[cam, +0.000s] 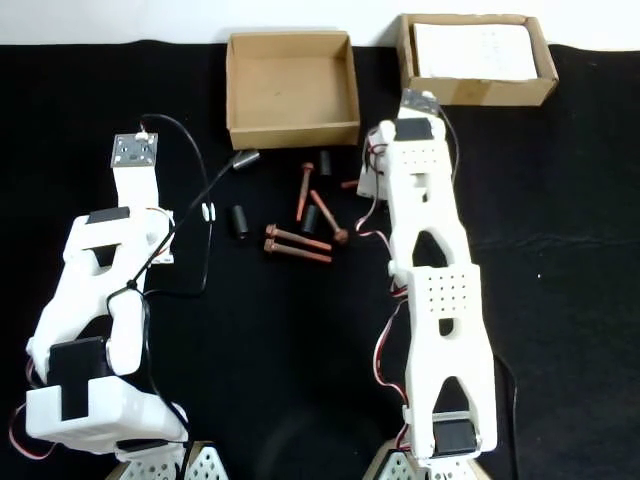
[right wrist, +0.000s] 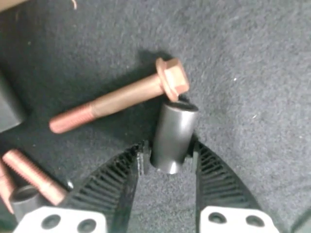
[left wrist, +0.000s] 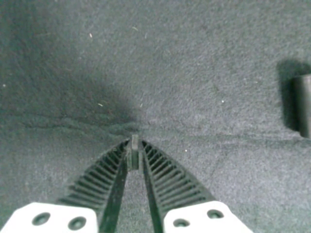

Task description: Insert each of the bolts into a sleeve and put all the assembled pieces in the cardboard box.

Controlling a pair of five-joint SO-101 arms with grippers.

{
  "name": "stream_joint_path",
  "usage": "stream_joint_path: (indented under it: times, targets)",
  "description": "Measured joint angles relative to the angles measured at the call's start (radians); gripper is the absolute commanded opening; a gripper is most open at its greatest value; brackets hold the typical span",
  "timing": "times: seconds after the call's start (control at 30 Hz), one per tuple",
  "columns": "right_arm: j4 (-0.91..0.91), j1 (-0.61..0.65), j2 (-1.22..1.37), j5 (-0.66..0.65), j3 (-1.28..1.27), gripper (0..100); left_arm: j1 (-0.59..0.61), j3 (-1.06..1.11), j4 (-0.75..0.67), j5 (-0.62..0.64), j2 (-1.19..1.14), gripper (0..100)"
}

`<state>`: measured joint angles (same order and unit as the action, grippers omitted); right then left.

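Cardboard box [cam: 292, 135] empty; no assembled piece seen; bolts [cam: 298, 238] loose on black cloth [cam: 560, 300] between arms, spare sleeves [cam: 240, 221] scattered round them; whole job left, I judge. My right gripper [right wrist: 167, 156] part open around black sleeve [right wrist: 173, 136], open end pointing away from me; nearest bolt [right wrist: 121, 104] on cloth just beyond, hex head touching or almost touching sleeve's far rim, shank angled off sideways. My left gripper [left wrist: 134, 148] pinched closed on nothing, over bare cloth; another sleeve [left wrist: 303, 111] well apart.

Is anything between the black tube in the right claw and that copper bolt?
Nothing visible lies between them: the bolt rests with its head right at the open end of the sleeve, which is between the right gripper's open fingers.
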<state>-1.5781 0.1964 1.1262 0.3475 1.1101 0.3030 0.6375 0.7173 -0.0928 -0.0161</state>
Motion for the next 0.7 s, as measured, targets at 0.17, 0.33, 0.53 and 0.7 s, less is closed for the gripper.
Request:
stream_joint_path:
  times: [0.17,0.33,0.53,0.7]
  targets:
    - [0.017,-0.012,0.021,0.0,0.003,15.8,0.0,0.0,0.0,0.0,0.0,1]
    - [0.017,-0.02,0.021,0.0,0.003,3.9,0.0,0.0,0.0,0.0,0.0,1]
    - [0.015,-0.041,0.023,0.0,0.002,1.8,0.0,0.0,0.0,0.0,0.0,1]
    - [-0.043,-0.043,0.026,-0.008,0.046,0.6,0.0,0.0,0.0,0.0,0.0,1]
